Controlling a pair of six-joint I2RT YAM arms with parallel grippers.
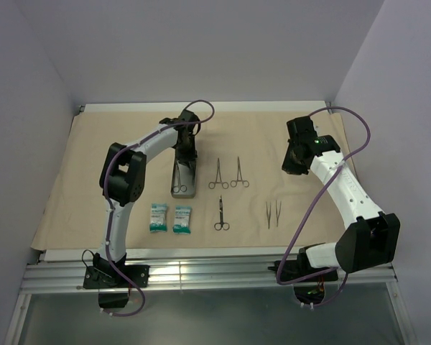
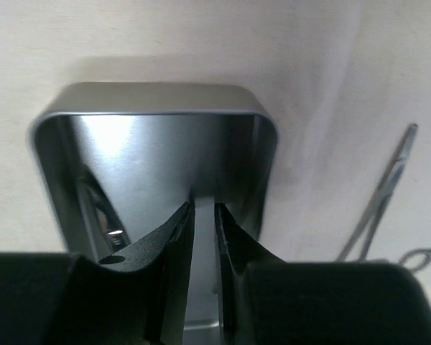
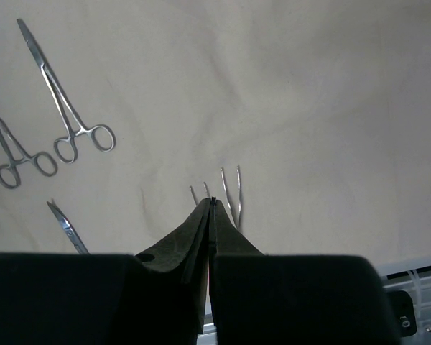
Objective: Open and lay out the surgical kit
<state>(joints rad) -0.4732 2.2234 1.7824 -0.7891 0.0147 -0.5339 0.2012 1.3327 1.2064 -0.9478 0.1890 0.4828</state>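
The tan drape [image 1: 258,136] lies spread flat over the table. On it stands the grey metal tray [image 1: 193,190], with a ring-handled instrument [image 1: 179,189] at its near end. My left gripper [image 1: 185,167] reaches down into the tray [image 2: 151,97]; its jaws [image 2: 204,205] stand a narrow gap apart, and only grey metal shows between them. Two forceps [image 1: 218,175] [image 1: 238,173], scissors [image 1: 221,214], thin tweezers [image 1: 273,213] and two teal-white packets [image 1: 158,217] [image 1: 182,218] lie in rows. My right gripper [image 1: 294,167] hangs shut and empty above the tweezers [image 3: 231,190].
A forceps [image 2: 384,198] lies just right of the tray. In the right wrist view, forceps [image 3: 72,122] and a scissors tip [image 3: 65,226] lie to the left. An aluminium rail [image 1: 201,273] runs along the near edge. Pale walls close in the back and both sides.
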